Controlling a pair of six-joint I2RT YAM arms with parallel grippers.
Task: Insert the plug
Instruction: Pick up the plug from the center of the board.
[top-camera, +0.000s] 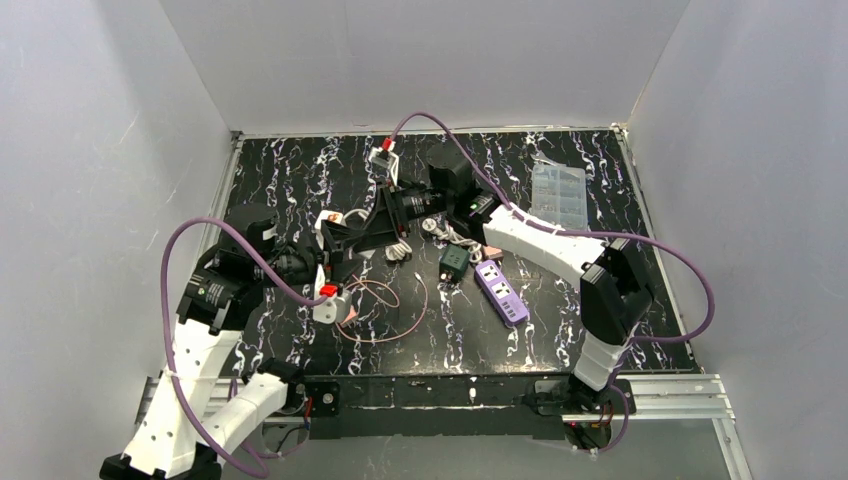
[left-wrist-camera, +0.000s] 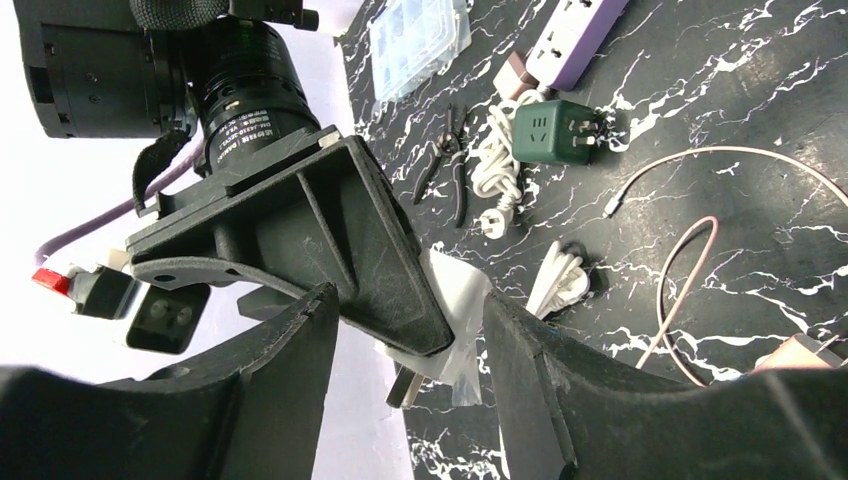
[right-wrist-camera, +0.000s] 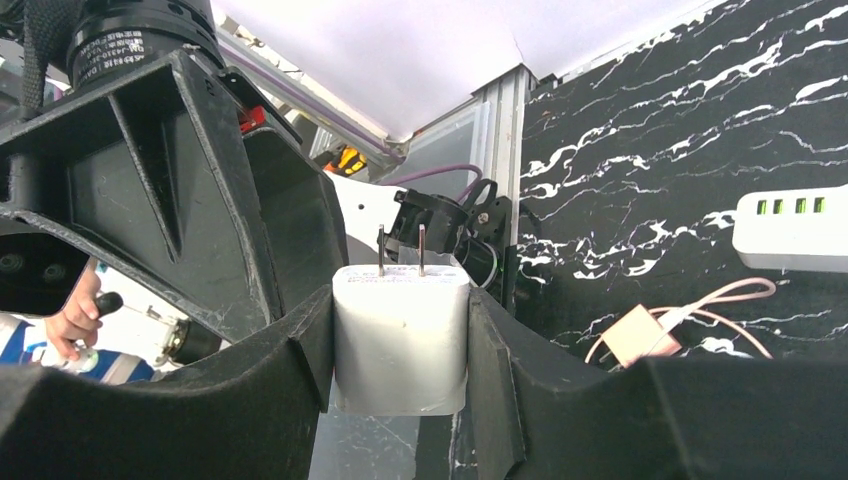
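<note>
The white, boxy plastic plug (right-wrist-camera: 400, 345), its two bare metal prongs pointing away from the right wrist camera, was held clear of the table, left of centre. It was squeezed by its flat sides between the black fingers of the right gripper (right-wrist-camera: 400, 300), whose jaws stood about half open with the plug filling the gap. The left gripper (left-wrist-camera: 410, 300) was at the same spot, its jaws also about half open and set around the plug and one finger of the right gripper. One of its pads (left-wrist-camera: 530, 370) touched the plug's side, but whether it truly clamped the plug could not be told. Below lay the black, white-veined marble-pattern tabletop (top-camera: 300, 170). To the right of the grippers sat a dark green cube adapter (top-camera: 454, 260), with a purple power strip (top-camera: 501, 292) just beside it. A thin pink cable (top-camera: 385, 315) looped nearer the front, with a white power strip with green ports (right-wrist-camera: 795, 225) close to it. A clear plastic compartment box (top-camera: 558, 190) sat toward the far right.
</note>
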